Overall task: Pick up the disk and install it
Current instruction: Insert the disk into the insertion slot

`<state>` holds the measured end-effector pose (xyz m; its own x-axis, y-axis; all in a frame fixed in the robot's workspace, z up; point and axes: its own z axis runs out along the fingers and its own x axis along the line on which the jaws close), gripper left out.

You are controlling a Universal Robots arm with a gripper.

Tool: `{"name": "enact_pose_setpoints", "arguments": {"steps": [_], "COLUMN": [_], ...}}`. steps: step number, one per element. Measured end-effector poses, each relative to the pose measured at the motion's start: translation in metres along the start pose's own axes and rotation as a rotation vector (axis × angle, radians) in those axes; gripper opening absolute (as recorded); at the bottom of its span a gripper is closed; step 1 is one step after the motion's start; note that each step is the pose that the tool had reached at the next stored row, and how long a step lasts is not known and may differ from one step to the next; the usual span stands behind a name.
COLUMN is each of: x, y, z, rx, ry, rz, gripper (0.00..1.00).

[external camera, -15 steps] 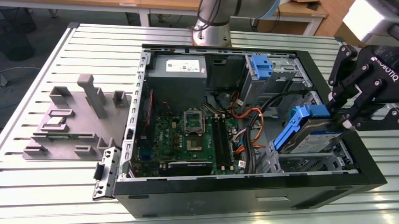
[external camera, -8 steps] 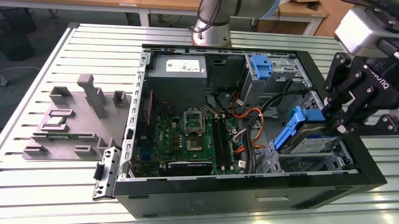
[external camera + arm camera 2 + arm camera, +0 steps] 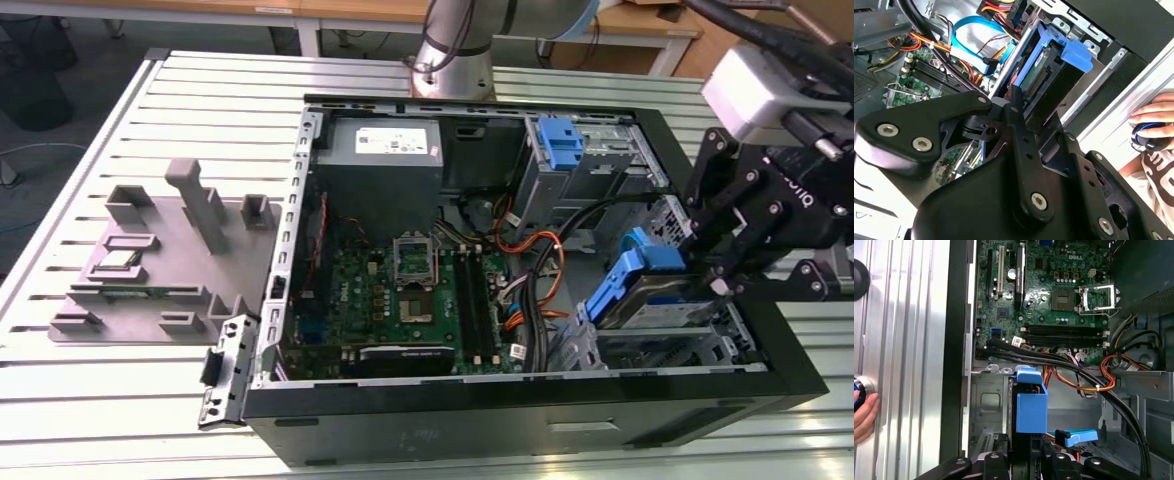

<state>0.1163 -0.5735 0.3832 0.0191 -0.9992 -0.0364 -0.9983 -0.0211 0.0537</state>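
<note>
Open computer case (image 3: 534,425) holds motherboard (image 3: 400,300), cables (image 3: 531,285), drive cage (image 3: 674,345). Disk (image 3: 638,290) tilted in cage mouth, gripper (image 3: 721,278) clamped on its upper end.

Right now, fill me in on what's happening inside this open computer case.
The robot arm's black gripper is closed on the disk, a flat silver metal hard drive in a blue plastic carrier frame. It holds the drive tilted at the grey metal drive cage in the open black computer case, at the exterior view's right. The disk is not yet seated. A person's hand lies just outside the case.
</note>
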Motion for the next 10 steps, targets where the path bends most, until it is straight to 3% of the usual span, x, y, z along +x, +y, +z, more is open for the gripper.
{"name": "enact_pose_setpoints", "arguments": {"steps": [3, 10], "x": [0.0001, 0.0001], "y": [-0.0002, -0.0002], "z": [0.0033, 0.0039], "rx": [-0.0001, -0.0001], "ry": [0.0, -0.0001], "rz": [0.0, 0.0], "gripper": [0.35, 0.35]}}
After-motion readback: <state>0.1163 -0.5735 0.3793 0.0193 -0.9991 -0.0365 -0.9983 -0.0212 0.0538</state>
